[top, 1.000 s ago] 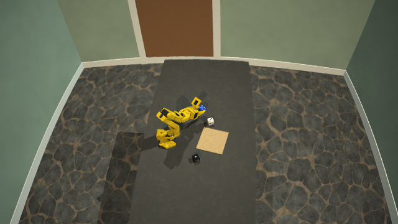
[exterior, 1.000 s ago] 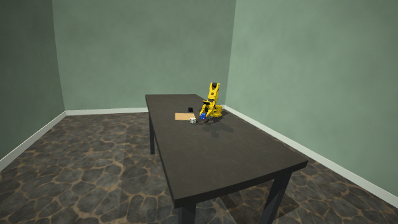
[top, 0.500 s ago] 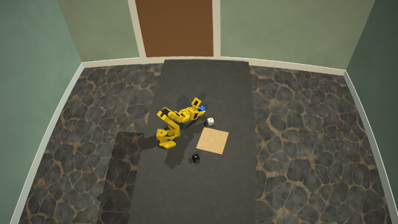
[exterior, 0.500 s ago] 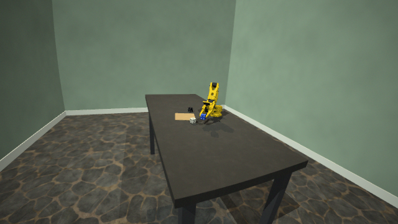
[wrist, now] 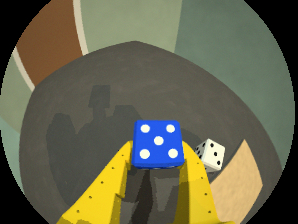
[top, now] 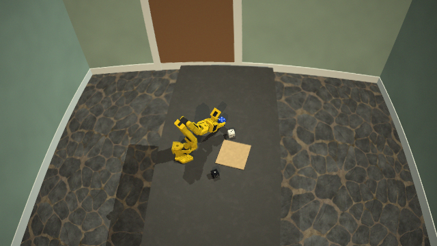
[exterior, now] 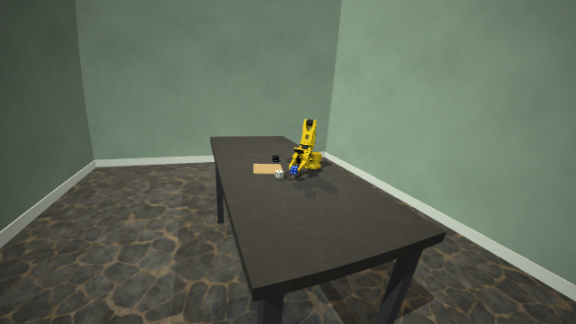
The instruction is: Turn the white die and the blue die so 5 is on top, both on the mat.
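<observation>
Beyond the white die, on the side away from the mat, the claw was clamped on the blue die. Its two fingers pinched opposite sides, which left a five in plain sight of the wrist view; that grip probably served to turn the die by tipping the wrist. Whether the die touched the desk could not be told. The white die sat just off the mat, near the held one, so a careless swing might have knocked it. The black die stood apart across the mat, best left alone, since its top had to stay the same.
</observation>
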Available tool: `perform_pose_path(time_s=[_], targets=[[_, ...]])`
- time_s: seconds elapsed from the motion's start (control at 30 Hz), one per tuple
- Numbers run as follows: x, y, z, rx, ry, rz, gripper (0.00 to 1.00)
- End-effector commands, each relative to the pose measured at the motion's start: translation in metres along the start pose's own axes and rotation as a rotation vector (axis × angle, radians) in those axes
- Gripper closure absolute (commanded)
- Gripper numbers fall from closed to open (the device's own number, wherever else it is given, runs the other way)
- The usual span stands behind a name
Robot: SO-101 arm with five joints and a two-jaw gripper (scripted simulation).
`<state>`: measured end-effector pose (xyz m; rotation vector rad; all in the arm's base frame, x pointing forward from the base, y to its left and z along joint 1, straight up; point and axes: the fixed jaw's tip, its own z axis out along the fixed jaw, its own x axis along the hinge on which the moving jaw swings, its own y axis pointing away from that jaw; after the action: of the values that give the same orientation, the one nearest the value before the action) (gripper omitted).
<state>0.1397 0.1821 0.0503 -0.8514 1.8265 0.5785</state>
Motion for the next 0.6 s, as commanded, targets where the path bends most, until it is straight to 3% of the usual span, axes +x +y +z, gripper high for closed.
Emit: perform_pose_path(time_s=[0.0, 0.57], targets=[[-0.0047, -0.0018, 0.0011, 0.007, -0.035, -0.002, 1.00], [0.0009, -0.0018, 0.0035, 0.007, -0.035, -0.002, 1.00]])
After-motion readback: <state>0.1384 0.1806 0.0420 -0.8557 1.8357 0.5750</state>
